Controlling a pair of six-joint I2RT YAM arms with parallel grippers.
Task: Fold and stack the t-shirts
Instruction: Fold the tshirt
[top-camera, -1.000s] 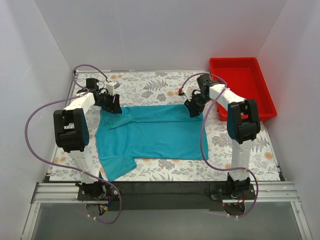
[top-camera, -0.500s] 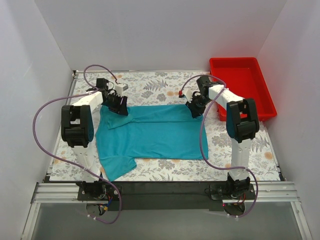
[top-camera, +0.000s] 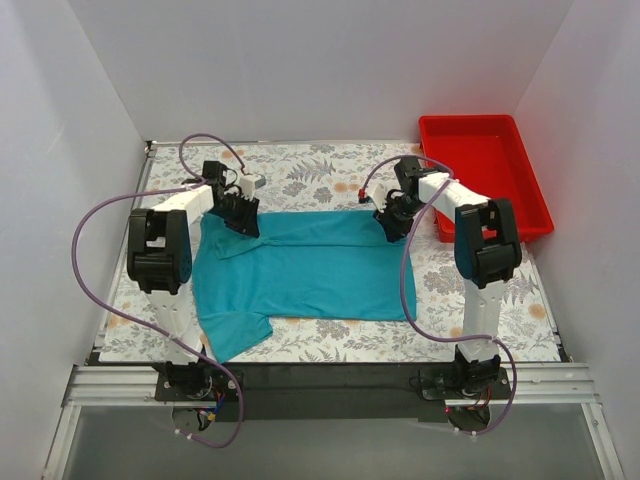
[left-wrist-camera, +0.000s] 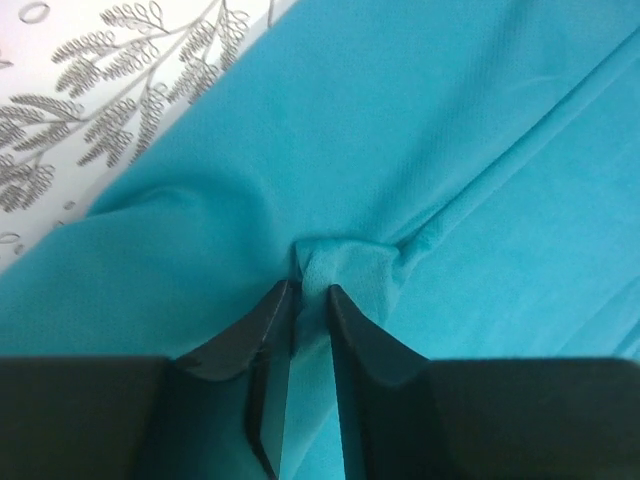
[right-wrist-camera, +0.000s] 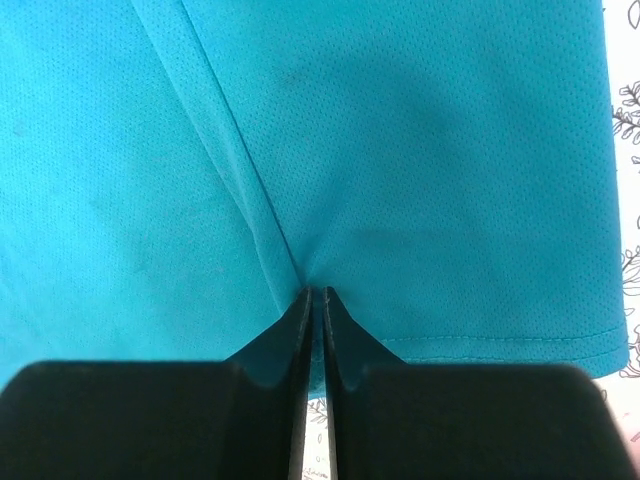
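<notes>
The t-shirt (top-camera: 300, 265), thin teal fine-mesh fabric, lies spread mid-table on the leaf-printed cloth (top-camera: 300, 175). At its 11 o'clock edge the left gripper (left-wrist-camera: 308, 295) pinches a puckered fold, jaws narrowly parted. At 1 o'clock the right gripper (right-wrist-camera: 317, 295) clamps a crease near the stitched hem.

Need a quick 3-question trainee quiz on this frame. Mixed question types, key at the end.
1. True or false: the plain teal-blue short-sleeved t-shirt lies inside the red rectangular plastic tray.
2. What is the right gripper shut on? A) t-shirt fabric B) the tray rim C) nothing
3. Fill in: the left gripper pinches a raised ___ of fabric near the shirt's far edge.
Key: 1 false, it lies spread on the leaf-patterned table cover. 2 A. 3 fold.
</notes>
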